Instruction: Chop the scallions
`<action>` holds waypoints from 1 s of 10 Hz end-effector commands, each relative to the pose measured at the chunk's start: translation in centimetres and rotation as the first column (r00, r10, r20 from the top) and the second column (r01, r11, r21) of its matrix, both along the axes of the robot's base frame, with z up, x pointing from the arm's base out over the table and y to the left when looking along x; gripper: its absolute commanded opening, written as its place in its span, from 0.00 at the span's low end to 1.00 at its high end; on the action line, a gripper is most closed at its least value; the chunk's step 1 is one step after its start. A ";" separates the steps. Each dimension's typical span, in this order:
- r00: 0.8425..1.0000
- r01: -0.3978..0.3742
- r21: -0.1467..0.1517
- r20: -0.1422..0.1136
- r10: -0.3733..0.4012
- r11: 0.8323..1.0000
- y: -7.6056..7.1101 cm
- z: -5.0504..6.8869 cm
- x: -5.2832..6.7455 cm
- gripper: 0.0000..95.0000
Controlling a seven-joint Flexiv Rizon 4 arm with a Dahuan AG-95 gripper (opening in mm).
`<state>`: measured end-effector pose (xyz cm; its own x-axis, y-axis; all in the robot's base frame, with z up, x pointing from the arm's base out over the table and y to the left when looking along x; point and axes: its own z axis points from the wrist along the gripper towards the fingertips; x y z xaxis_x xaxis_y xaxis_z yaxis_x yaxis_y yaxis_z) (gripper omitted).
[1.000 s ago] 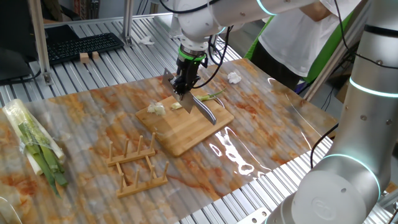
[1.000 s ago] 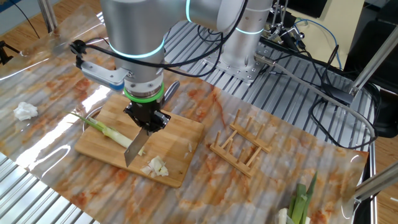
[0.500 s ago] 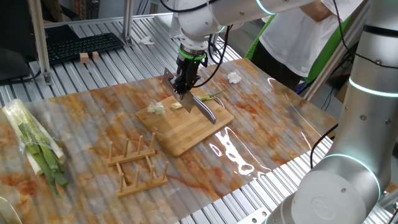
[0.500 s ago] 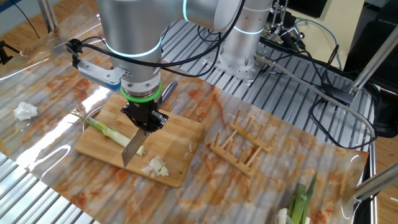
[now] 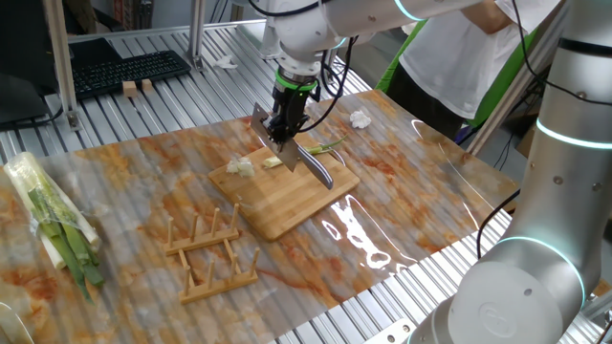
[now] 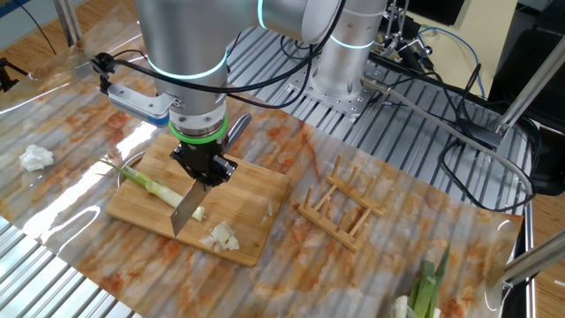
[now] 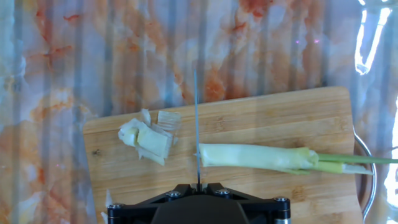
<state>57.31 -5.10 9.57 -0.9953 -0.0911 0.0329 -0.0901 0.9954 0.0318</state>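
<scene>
On the wooden board (image 5: 287, 210) lies a scallion stalk (image 7: 255, 157), white fading to green, with its green tip over the board's edge. A pile of short pale chunks (image 7: 149, 138) sits past its cut end. My gripper (image 5: 284, 129) is shut on a knife (image 5: 311, 167) and hovers over the board. In the hand view the blade (image 7: 196, 124) shows edge-on, right at the stalk's white cut end. The other fixed view has the gripper (image 6: 203, 170) above the knife (image 6: 187, 210), between the stalk (image 6: 150, 184) and the chunks (image 6: 222, 236).
A wooden slotted rack (image 5: 210, 250) stands near the board. A plastic-wrapped bundle of green stalks (image 5: 53, 220) lies at the far left. Crumpled white paper (image 5: 360, 119) sits beyond the board. A person (image 5: 459, 57) stands at the table's back right.
The gripper and knife have shifted slightly along the board toward the uncut stalk. The stalk and the chunks have stayed in place.
</scene>
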 end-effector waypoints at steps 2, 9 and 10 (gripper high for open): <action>1.000 0.004 -0.008 -0.002 -0.004 1.000 -0.1 0.1 0.0 0.00; 1.000 -0.002 -0.019 0.005 0.002 1.000 -0.4 0.2 0.1 0.00; 1.000 0.000 -0.018 0.002 0.000 1.000 -0.6 0.3 0.2 0.00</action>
